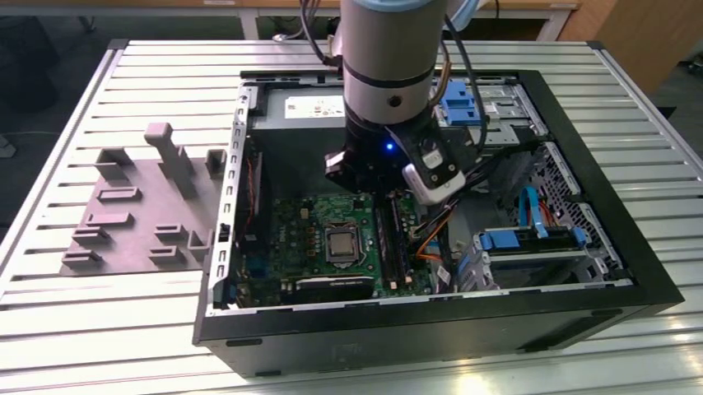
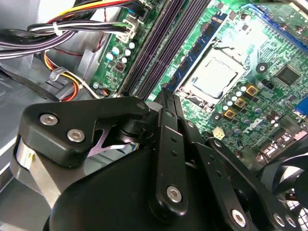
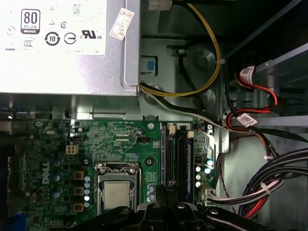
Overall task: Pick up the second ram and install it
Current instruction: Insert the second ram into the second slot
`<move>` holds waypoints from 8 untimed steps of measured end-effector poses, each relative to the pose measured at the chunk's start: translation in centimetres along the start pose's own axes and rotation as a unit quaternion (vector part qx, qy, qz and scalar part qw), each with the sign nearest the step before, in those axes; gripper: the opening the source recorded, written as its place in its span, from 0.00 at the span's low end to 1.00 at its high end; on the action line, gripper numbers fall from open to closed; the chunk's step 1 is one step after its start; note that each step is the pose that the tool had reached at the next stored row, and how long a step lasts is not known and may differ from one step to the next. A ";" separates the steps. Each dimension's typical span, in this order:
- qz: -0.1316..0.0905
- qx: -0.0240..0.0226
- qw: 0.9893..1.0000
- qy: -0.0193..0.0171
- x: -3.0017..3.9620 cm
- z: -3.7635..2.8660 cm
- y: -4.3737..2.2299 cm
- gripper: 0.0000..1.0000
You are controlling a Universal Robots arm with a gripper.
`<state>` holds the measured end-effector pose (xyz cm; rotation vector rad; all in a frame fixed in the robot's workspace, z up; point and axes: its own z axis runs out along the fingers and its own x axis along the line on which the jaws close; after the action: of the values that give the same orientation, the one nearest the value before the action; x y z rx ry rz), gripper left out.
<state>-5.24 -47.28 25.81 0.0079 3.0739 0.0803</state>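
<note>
My gripper [image 1: 371, 191] reaches down into the open computer case [image 1: 439, 329], right over the long black memory slots [image 1: 387, 239] beside the processor. In both wrist views its fingers [image 2: 161, 120] stand pressed together, shut, with their tips [image 3: 163, 191] just above one end of the slots [image 3: 169, 159] and no stick visible between them. A dark stick with black chips [image 3: 183, 161] stands seated in the slot bank. I cannot tell whether it is the second ram. A blue strip with black chips [image 2: 199, 45] runs along the slots [image 2: 159, 43] on the processor side.
The grey moulded holder [image 1: 137, 206] with upright posts lies on the slatted table at the exterior view's left. The silver power supply [image 3: 62, 48] sits at the case's far end. Cable bundles [image 3: 269, 183] crowd the side of the slots away from the processor [image 3: 117, 195]. Blue drive brackets [image 1: 528, 243] stand at the exterior view's right.
</note>
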 end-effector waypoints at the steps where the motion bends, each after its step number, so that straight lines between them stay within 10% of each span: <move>1: 0.000 0.000 1.000 0.000 0.00 0.05 0.00 0.12; 8: 0.001 0.000 1.000 0.000 0.02 0.58 -0.04 0.12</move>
<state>-5.22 -47.30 25.23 0.0120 3.0738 0.0800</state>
